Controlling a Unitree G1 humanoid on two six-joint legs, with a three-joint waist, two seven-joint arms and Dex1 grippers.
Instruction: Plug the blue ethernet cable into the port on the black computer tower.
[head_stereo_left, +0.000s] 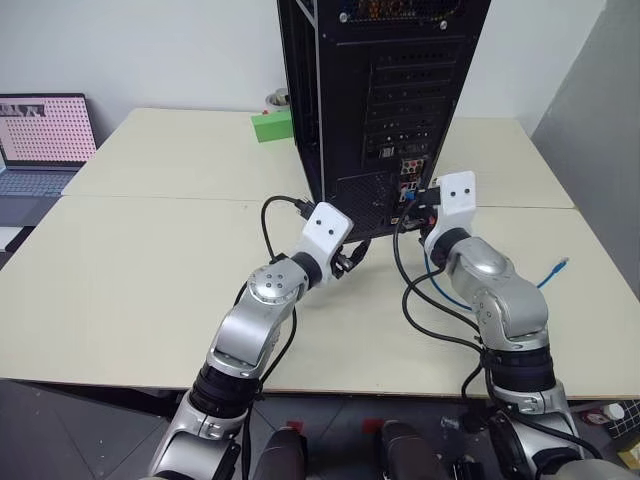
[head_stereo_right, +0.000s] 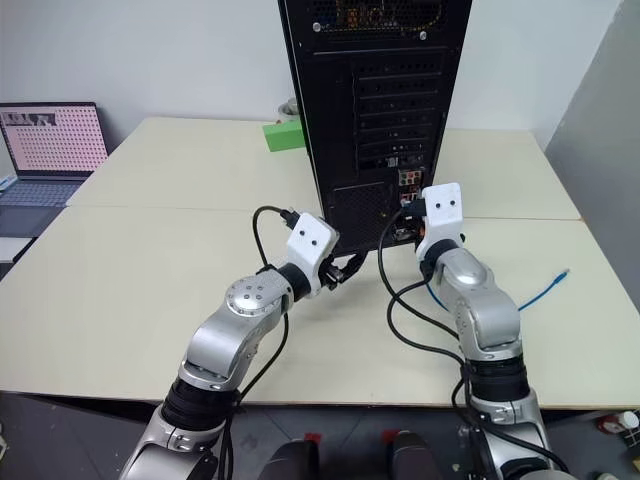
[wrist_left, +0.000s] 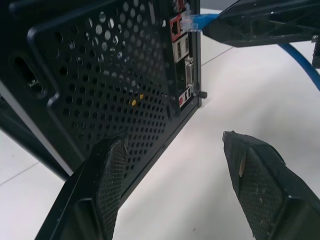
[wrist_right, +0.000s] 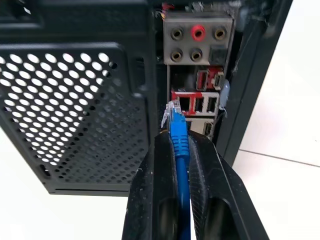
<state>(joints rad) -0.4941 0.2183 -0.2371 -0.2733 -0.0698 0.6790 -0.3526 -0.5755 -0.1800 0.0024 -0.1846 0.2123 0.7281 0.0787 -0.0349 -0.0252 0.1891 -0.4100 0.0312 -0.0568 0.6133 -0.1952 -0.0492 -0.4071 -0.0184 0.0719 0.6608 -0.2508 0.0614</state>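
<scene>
The black computer tower (head_stereo_left: 400, 90) stands upright at the back middle of the table, its rear panel facing me. My right gripper (wrist_right: 177, 137) is shut on the blue ethernet cable (wrist_right: 179, 145) just behind its clear plug (wrist_right: 172, 112). The plug's tip is right at the port (wrist_right: 184, 104), a dark square socket in the red-edged connector row; I cannot tell whether it is seated. The rest of the cable (head_stereo_left: 545, 275) trails over the table to the right. My left gripper (wrist_left: 172, 140) is open and holds nothing, low beside the tower's perforated vent grille (wrist_left: 115, 90).
A grey laptop (head_stereo_left: 40, 140) sits at the far left. A green box (head_stereo_left: 270, 125) stands left of the tower. Black robot wires (head_stereo_left: 420, 300) loop over the table (head_stereo_left: 150, 260) between my arms. A grey wall closes the right side.
</scene>
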